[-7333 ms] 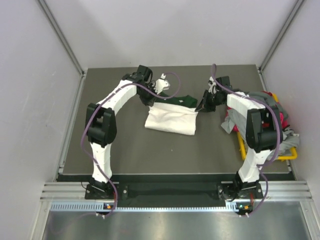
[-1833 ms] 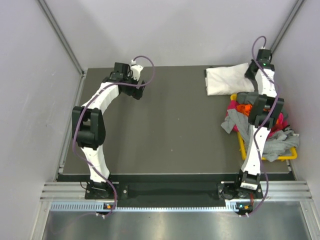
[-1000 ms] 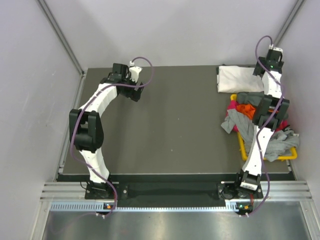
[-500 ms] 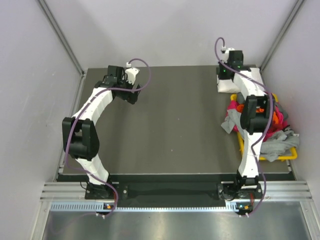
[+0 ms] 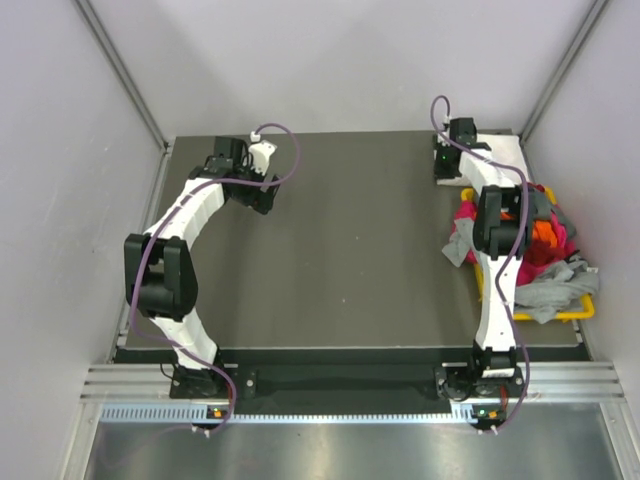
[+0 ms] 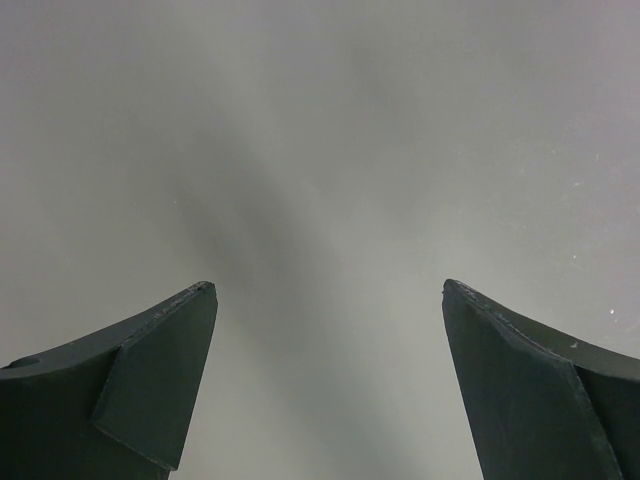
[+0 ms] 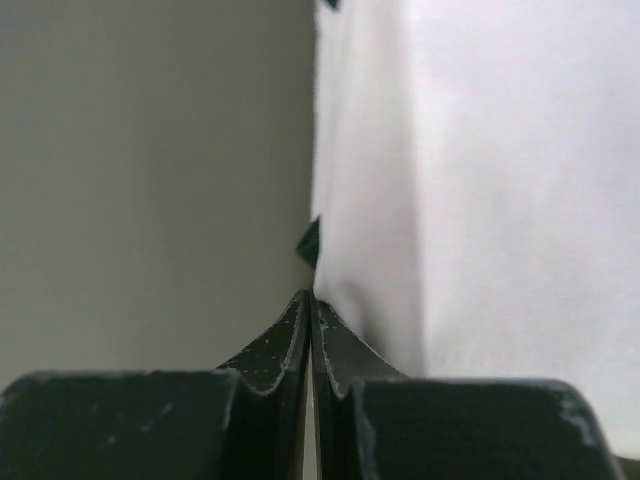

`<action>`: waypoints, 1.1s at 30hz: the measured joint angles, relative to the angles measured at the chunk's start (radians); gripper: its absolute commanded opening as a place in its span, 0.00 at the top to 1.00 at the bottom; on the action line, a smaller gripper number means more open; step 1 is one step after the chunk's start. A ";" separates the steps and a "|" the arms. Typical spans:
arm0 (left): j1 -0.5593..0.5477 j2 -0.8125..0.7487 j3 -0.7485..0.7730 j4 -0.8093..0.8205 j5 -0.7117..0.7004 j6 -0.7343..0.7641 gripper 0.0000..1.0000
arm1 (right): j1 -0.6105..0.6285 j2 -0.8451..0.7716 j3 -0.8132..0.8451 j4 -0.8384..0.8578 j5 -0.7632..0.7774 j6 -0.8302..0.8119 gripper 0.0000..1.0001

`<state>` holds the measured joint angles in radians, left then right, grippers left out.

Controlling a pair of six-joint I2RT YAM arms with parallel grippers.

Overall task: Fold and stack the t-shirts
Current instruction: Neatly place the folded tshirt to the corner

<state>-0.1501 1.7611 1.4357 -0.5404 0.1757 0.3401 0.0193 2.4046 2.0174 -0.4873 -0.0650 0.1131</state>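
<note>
White tee [image 7: 500, 150], long axis left-right

A: The white folded cloth t-shirt [image 7: 500, 180] at one o'clock?
B: Soft, matt, smoothly creased. The dark grey tabletop [image 5: 350, 260] is matt, faintly speckled; the yellow plastic bin [image 5: 560, 316] at three o'clock looks smooth.

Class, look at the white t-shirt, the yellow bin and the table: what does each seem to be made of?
The white t-shirt: soft matte cloth, it creases. The yellow bin: probably smooth plastic, a stiff straight rim. The table: dark, matte, flat; material unclear.
</note>
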 measured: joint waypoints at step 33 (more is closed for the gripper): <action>0.007 -0.287 -0.275 -0.058 0.039 0.074 0.01 | 0.118 -0.703 -0.617 0.164 -0.103 0.046 0.00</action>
<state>-0.1429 1.4738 1.1606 -0.5987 0.2142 0.4145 0.1375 1.7016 1.4002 -0.3233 -0.1684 0.1593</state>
